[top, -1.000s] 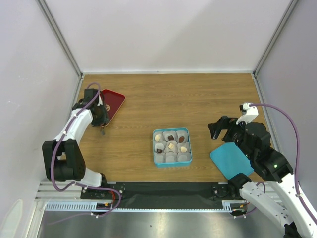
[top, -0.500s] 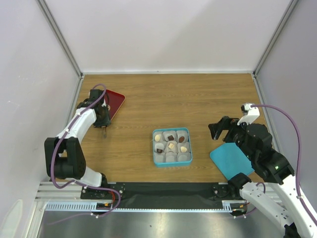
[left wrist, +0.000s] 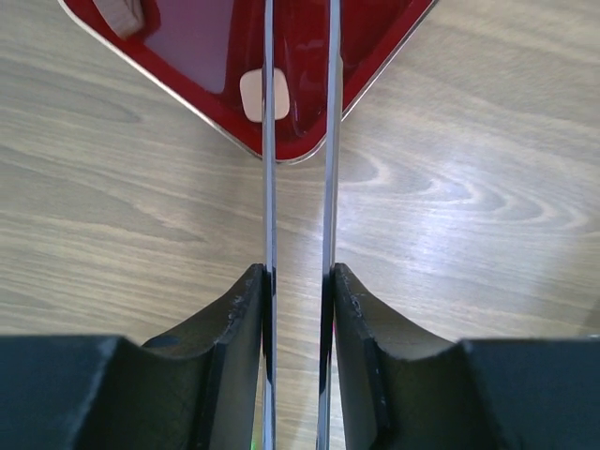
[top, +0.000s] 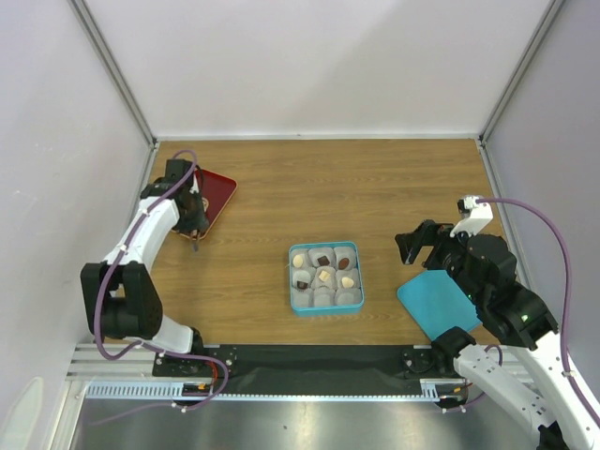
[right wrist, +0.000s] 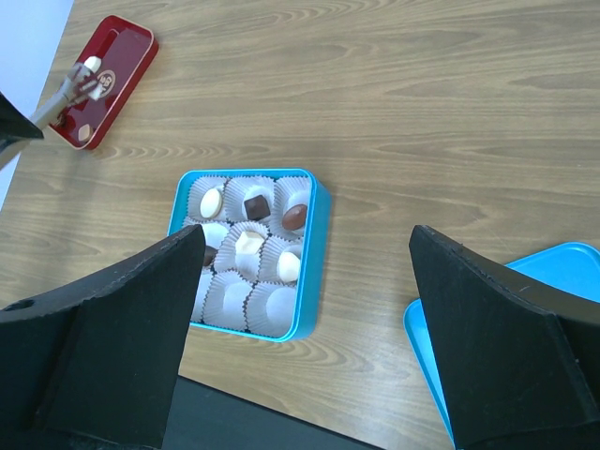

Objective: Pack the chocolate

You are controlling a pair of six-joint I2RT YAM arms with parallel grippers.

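Cream chocolate (left wrist: 253,97) (in red tray (left wrist: 375,37)) lies under tongs (left wrist: 330,141) clamped by left end effector (left wrist: 298,272); right end effector (right wrist: 307,234) gapes empty.

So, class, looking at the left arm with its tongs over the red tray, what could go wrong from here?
1. The tongs in the left gripper line up off-centre: one blade crosses the cream chocolate, so closing may push it rather than grip it.
2. It lies near a corner of the red tray and could skid over the rim.
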